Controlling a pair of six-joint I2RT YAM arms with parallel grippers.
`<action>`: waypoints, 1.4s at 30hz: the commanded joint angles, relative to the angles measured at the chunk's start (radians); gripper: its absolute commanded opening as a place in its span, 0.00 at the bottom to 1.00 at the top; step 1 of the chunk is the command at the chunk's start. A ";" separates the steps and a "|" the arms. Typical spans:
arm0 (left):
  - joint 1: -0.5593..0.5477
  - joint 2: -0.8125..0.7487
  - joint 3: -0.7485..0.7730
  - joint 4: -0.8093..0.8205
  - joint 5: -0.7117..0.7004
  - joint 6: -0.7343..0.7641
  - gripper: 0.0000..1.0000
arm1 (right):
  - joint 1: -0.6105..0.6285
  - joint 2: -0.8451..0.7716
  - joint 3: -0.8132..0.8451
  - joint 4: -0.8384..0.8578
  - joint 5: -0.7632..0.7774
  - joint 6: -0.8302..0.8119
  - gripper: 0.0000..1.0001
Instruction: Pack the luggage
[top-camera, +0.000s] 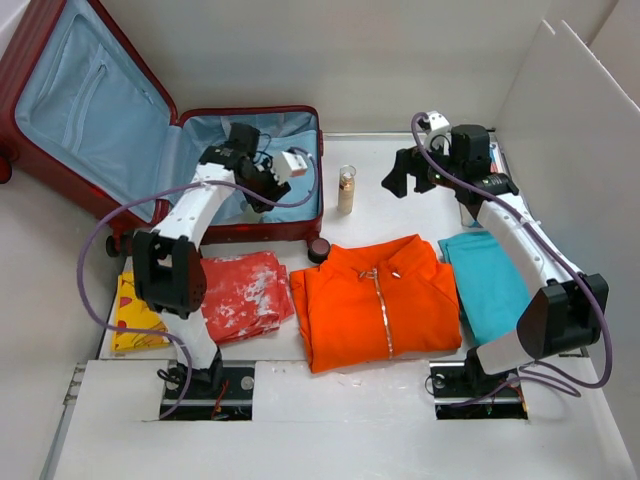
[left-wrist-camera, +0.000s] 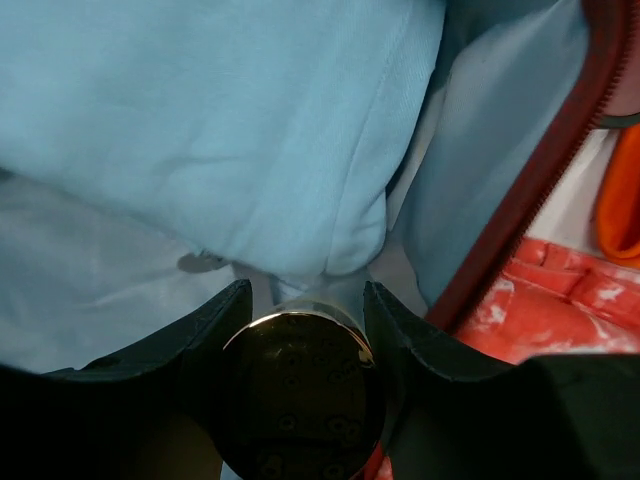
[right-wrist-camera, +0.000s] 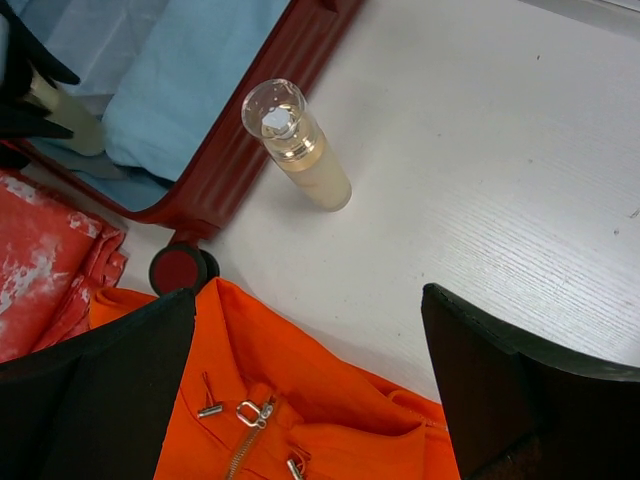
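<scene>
Top camera first: found the luggage (top-camera: 90, 110) lying open at the far left of the table (top-camera: 375, 155), lid tipped up, blue lining showing. Caught the left pincer (top-camera: 262, 192) reaching down inside the lower half, close to its right-hand wall. Spotted the right pincer (top-camera: 402, 183) spread wide and holding nothing, hanging over bare table well to the right of the luggage, with a clear-capped bottle (top-camera: 346, 190) standing between the two. Noted an orange jacket (top-camera: 375, 300) in front and to the right of the luggage too.

Left wrist cam: stared straight into the blue lining, with the red zipped rim of the luggage (left-wrist-camera: 530, 190) off to the right. Had the left pincer (left-wrist-camera: 305, 300) clamped on a dark-capped bottle (left-wrist-camera: 300, 400), a finger on each side, just over the lining.

Right wrist cam: saw the right pincer (right-wrist-camera: 310, 320) gaping above the orange jacket (right-wrist-camera: 300, 420), nothing between the fingers. Placed the luggage (right-wrist-camera: 250, 140) corner and one wheel (right-wrist-camera: 180, 268) up and left of it, apart, with the clear-capped bottle (right-wrist-camera: 295, 150) upright just beside the rim.
</scene>
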 joint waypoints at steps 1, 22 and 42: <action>-0.053 0.026 -0.013 0.065 -0.093 0.073 0.00 | 0.011 0.000 0.057 -0.002 0.005 -0.014 0.98; -0.150 0.084 0.090 -0.040 0.190 0.096 1.00 | 0.020 0.000 0.038 -0.022 0.025 -0.033 0.98; 0.024 0.092 -0.062 0.094 0.148 0.049 0.04 | 0.029 -0.009 0.016 -0.013 0.034 -0.033 0.98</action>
